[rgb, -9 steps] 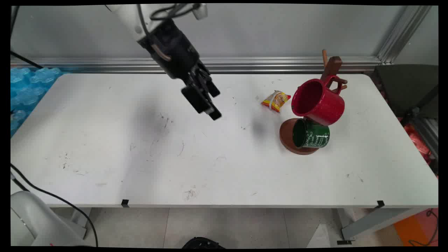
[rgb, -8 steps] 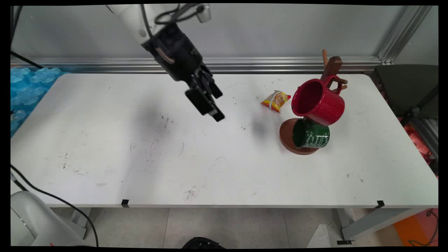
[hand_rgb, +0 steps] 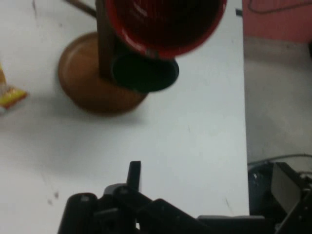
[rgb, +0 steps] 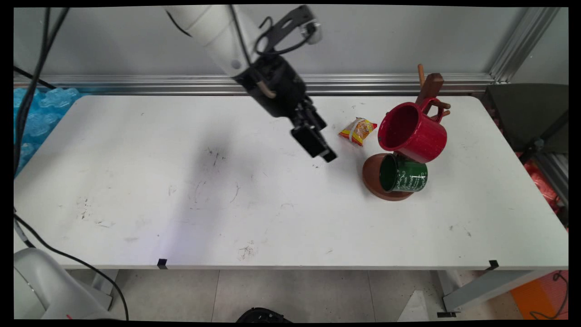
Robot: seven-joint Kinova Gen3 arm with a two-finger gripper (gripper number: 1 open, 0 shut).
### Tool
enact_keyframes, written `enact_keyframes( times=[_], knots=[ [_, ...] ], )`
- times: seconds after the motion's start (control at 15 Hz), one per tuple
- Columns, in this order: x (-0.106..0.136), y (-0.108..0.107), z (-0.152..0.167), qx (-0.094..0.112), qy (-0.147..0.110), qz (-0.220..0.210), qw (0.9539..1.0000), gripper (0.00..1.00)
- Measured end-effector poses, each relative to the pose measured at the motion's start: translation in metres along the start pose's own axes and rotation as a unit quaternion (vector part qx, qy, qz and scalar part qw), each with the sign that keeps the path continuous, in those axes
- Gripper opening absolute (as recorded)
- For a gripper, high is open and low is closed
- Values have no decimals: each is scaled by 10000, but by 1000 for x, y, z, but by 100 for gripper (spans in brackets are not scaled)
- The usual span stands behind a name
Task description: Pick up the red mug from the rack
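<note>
My black gripper [rgb: 325, 152] hangs well above the white table [rgb: 272, 218], angled down to the right. It holds nothing that I can see. Closest to it is a yellow and red snack packet [rgb: 358, 130], a short way to its upper right. Beyond that stands a brown wooden mug tree [rgb: 373, 182] with a red mug [rgb: 411, 131] hung high and a green mug [rgb: 403, 174] hung low, both openings facing left. The hand view looks at the red mug [hand_rgb: 165, 24], the green mug [hand_rgb: 144, 73], the round base [hand_rgb: 87, 92] and the packet's corner [hand_rgb: 9, 95].
An aluminium rail [rgb: 136, 84] runs along the table's back edge. Blue bubble wrap [rgb: 32, 118] lies beyond the left edge and a dark object [rgb: 526, 118] stands past the right edge. Black cables [rgb: 27, 100] hang at the left.
The gripper has travelled to the right across the table, from mid-table to just left of the snack packet and mug tree. The mugs and packet have not moved.
</note>
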Motion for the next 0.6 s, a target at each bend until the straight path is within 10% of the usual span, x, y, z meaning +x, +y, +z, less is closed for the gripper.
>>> enact_keyframes(
  times=[0.6],
  knots=[
    [62,30,19,325,442,-88,9985,100]
  ],
)
